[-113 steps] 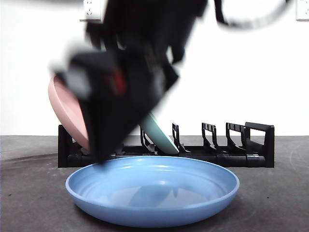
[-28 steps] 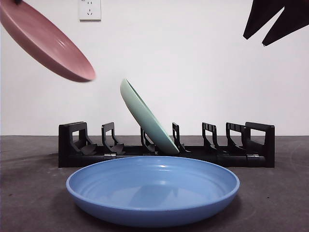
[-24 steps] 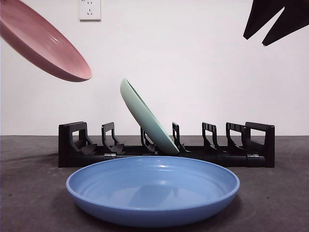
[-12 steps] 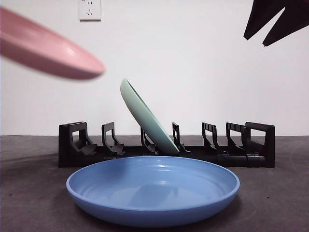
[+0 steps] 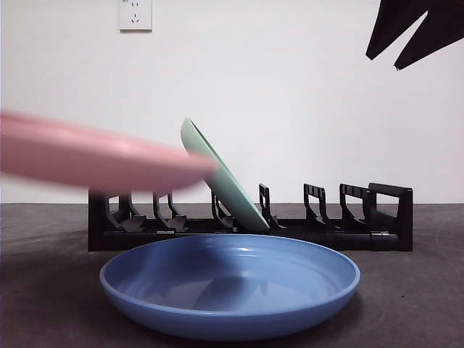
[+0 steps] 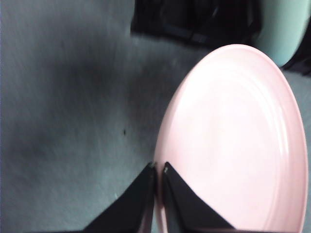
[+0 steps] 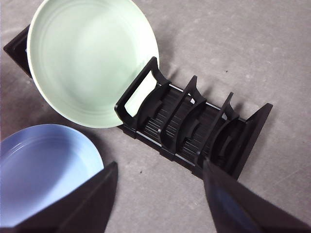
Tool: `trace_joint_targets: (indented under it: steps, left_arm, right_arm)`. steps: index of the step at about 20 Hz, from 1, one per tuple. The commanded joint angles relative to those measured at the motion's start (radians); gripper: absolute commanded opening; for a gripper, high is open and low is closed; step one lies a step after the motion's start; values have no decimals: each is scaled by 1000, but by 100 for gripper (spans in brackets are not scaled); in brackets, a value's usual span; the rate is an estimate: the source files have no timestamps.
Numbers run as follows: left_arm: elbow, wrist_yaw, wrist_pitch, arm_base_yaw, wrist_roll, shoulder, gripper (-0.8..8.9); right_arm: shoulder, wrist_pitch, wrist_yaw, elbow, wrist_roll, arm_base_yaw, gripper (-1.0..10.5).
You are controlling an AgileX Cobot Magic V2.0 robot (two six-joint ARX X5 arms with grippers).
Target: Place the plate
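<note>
A pink plate (image 5: 101,158) hangs nearly flat and blurred at the left of the front view, in front of the black rack (image 5: 377,217). In the left wrist view my left gripper (image 6: 158,167) is shut on the rim of the pink plate (image 6: 233,141), above the grey table. A green plate (image 5: 221,177) leans in a middle slot of the rack. A blue plate (image 5: 229,283) lies flat on the table in front. My right gripper (image 7: 158,174) stands open, high at the right, seen as a black tip (image 5: 417,29) in the front view.
The right wrist view shows the green plate (image 7: 90,58), several free slots of the rack (image 7: 204,126) beside it, and part of the blue plate (image 7: 43,165). A wall socket (image 5: 135,14) sits on the white wall behind.
The pink plate has come down from the upper left and flattened out, now level with the rack's top. The right gripper has moved up and to the right; the green plate and blue plate have not moved.
</note>
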Motion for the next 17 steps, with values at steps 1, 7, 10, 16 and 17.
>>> trace_joint_targets:
  steps: [1, 7, 10, 16, 17]
  left_arm:
    - [-53, 6, 81, -34, -104, 9, 14]
    - [-153, 6, 285, -132, -218, 63, 14]
    - [-153, 5, 380, -183, -239, 164, 14]
    - [-152, 5, 573, -235, -242, 383, 14]
    - [-152, 2, 594, -238, -241, 413, 14]
  right_arm:
    - [8, 3, 0, 11, 10, 5, 275]
    - [8, 3, 0, 11, 10, 5, 275]
    - [8, 3, -1, 11, 10, 5, 275]
    - [8, 3, 0, 11, 10, 5, 275]
    - [8, 3, 0, 11, 10, 5, 275]
